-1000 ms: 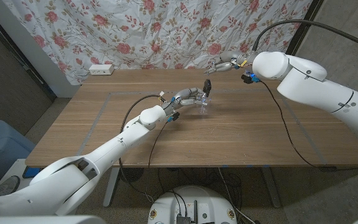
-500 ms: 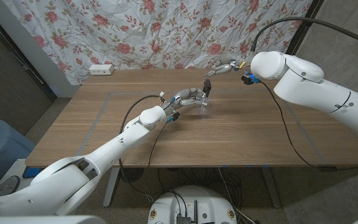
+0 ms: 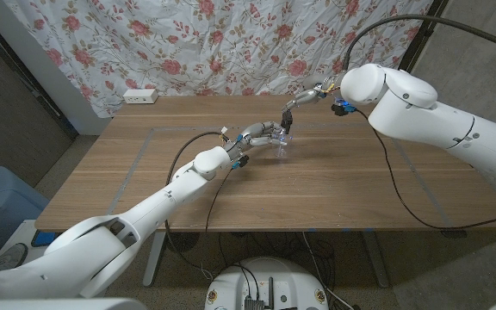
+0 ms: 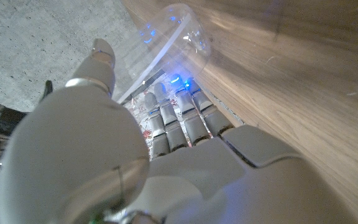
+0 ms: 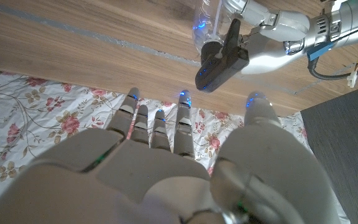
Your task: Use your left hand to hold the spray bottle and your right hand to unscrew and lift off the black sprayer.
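- Our left hand (image 3: 261,135) grips the clear spray bottle (image 3: 282,145), which stands upright mid-counter (image 3: 334,194).
- Over the last second our right hand (image 3: 304,98) has barely moved and still hovers just beside the black sprayer (image 3: 288,117), fingers spread, grasping nothing.
- We judge unscrewing hasn't begun; closing on the sprayer comes next.

Spray bottle (image 4: 169,37): clear body partly covered by the left hand (image 4: 142,155); its sprayer end lies beyond the fingers. In the head view, contact between right hand (image 3: 304,97) and black sprayer (image 3: 288,118) is too small to resolve.
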`<action>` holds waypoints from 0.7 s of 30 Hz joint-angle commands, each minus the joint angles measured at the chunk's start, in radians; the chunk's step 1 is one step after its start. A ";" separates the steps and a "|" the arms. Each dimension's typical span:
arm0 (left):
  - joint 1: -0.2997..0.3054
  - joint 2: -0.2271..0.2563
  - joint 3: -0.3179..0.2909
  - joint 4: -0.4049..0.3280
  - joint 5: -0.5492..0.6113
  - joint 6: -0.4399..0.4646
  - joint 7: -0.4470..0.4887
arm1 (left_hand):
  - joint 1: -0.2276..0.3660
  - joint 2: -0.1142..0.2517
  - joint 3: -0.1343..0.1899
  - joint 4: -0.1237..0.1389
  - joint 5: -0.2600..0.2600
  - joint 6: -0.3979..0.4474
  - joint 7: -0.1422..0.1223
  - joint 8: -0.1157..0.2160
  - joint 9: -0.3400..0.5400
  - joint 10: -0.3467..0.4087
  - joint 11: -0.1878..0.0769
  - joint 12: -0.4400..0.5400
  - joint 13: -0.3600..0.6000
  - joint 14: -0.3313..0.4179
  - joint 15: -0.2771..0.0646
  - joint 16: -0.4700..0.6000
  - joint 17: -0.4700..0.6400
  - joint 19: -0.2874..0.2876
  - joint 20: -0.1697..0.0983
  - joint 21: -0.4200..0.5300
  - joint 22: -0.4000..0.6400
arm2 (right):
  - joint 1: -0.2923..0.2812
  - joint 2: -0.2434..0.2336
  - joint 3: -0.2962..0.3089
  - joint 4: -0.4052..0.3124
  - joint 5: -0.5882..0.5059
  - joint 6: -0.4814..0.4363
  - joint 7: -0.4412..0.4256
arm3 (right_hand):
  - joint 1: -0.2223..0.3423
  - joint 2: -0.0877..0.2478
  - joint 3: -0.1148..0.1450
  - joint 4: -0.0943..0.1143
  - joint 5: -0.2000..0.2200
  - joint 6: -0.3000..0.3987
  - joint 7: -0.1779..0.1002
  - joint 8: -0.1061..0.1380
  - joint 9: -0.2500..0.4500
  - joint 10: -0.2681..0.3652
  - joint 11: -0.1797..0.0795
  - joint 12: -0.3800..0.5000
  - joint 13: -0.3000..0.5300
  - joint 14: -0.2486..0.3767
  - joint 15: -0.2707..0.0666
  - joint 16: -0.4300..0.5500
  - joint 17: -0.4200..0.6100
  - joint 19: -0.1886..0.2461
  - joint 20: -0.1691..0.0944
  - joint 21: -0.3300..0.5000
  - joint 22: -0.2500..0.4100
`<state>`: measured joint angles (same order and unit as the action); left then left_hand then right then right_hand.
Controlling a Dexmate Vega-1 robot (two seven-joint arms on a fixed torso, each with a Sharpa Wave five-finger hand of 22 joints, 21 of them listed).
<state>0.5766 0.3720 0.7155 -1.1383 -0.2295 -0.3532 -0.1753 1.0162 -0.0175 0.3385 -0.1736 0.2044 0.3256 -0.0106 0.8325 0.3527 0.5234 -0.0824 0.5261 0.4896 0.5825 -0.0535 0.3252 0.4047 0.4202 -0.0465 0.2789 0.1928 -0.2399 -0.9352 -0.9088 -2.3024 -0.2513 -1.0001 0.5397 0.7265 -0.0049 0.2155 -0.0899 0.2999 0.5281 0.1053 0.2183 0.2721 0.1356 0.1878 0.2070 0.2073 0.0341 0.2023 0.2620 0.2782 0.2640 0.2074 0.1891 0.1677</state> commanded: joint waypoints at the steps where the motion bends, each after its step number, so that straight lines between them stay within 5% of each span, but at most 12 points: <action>1: -0.013 -0.011 0.005 0.025 0.000 -0.011 -0.010 | 0.030 0.114 0.002 0.002 0.004 0.049 -0.042 0.188 0.005 0.116 -0.101 0.004 0.160 0.010 -0.140 -0.001 0.003 0.009 -0.001 0.007 0.004 | 0.078 0.033 -0.090 0.028 -0.009 -0.059 0.044 | 0.009 0.006 0.006 -0.006 0.005 0.000 0.004 0.004 0.005 0.002 0.010 0.002 0.002 0.000 0.006 -0.006 0.000 0.001 0.004 0.000 0.003; 10: -0.013 -0.012 0.005 0.026 0.000 -0.007 -0.009 | 0.026 0.115 0.002 0.004 0.004 0.052 -0.042 0.194 0.004 0.114 -0.099 0.000 0.162 0.012 -0.141 -0.005 0.002 0.009 -0.001 0.008 0.004 | 0.111 0.046 -0.134 0.046 -0.009 -0.082 0.036 | 0.014 0.023 0.015 -0.012 0.006 -0.001 0.000 0.006 0.009 0.000 0.007 0.003 0.002 -0.003 0.002 -0.009 -0.001 0.002 0.004 0.000 0.003; 21: -0.013 -0.016 0.006 0.029 0.000 -0.005 -0.004 | 0.026 0.118 0.002 0.003 0.004 0.049 -0.041 0.199 0.002 0.116 -0.099 -0.002 0.164 0.010 -0.137 -0.008 0.005 0.007 0.001 0.008 0.004 | 0.126 0.046 -0.160 0.059 -0.004 -0.092 0.020 | 0.063 0.040 0.042 -0.049 0.011 0.003 -0.014 0.014 0.017 -0.002 -0.008 0.004 0.004 -0.004 -0.016 -0.014 -0.005 0.009 0.001 0.002 0.003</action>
<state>0.5641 0.3597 0.7197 -1.1132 -0.2294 -0.3607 -0.1831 1.0162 -0.0175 0.3379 -0.1740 0.2038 0.3256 -0.0106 0.8325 0.3527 0.5288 -0.0770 0.5219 0.5083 0.5825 -0.0536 0.3207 0.4061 0.4202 -0.0465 0.2789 0.1928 -0.1331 -0.8935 -1.0392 -2.2572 -0.2613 -1.0781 0.5729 0.7689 0.0372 0.2537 -0.1280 0.3035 0.5229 0.0996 0.2226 0.2854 0.1354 0.1873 0.2071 0.2071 0.0270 0.1939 0.2511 0.2738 0.2640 0.2074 0.1891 0.1677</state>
